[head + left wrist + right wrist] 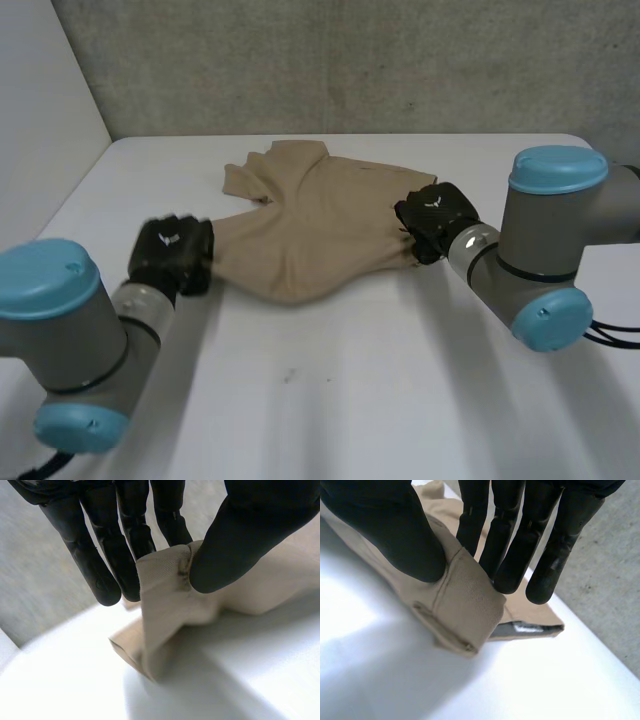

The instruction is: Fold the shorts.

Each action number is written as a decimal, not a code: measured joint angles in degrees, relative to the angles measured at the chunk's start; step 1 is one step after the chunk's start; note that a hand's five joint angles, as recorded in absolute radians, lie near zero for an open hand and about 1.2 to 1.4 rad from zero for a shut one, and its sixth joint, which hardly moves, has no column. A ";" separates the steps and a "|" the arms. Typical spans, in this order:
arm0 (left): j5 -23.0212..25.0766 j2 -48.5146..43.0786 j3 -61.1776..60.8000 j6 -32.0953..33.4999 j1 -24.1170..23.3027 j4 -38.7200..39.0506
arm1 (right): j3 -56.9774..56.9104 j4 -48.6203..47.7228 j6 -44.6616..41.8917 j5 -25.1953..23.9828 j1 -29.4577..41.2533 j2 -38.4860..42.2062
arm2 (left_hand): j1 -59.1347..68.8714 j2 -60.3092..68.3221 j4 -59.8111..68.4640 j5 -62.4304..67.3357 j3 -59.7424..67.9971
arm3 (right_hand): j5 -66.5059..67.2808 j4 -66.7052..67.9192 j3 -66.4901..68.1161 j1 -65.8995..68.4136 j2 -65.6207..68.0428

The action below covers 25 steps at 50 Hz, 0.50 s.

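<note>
A: While the tan cloth shorts (320,220) lie on the white worktop (400,400), which step is this?

B: Grasp made: your left hand (172,255) and right hand (437,218) pinch opposite edges in their fingers. Next, lift evenly and fold across.

**Tan shorts (320,225), rumpled and lifted at two ends**

Spread across the far middle of the white table (400,400), creased. Far-left part folded back over itself. Nearer left and right ends raised and bunched. Right end doubled over along a stitched band, grey inside showing beneath.
</note>
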 measured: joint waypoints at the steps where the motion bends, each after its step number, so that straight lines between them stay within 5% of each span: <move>1: 0.00 0.14 -0.24 0.00 -0.33 -0.79 | 0.56 0.28 0.02 0.01 0.00 -0.52 | 0.00 0.00 0.00 0.00 0.00 | 0.00 0.01 0.00 0.00 0.00; 17: 0.14 15.72 -3.42 4.80 -3.14 -23.52 | 16.09 9.52 -2.42 -1.75 -0.77 -14.26 | 0.00 0.02 0.00 0.00 0.00 | 0.00 0.00 0.06 0.00 0.00; 25: 1.49 24.88 -7.56 11.52 -4.43 -38.38 | 21.14 21.83 -13.54 -1.61 -2.92 -20.61 | 0.00 0.02 0.00 0.00 0.00 | 0.00 0.01 0.06 0.00 0.00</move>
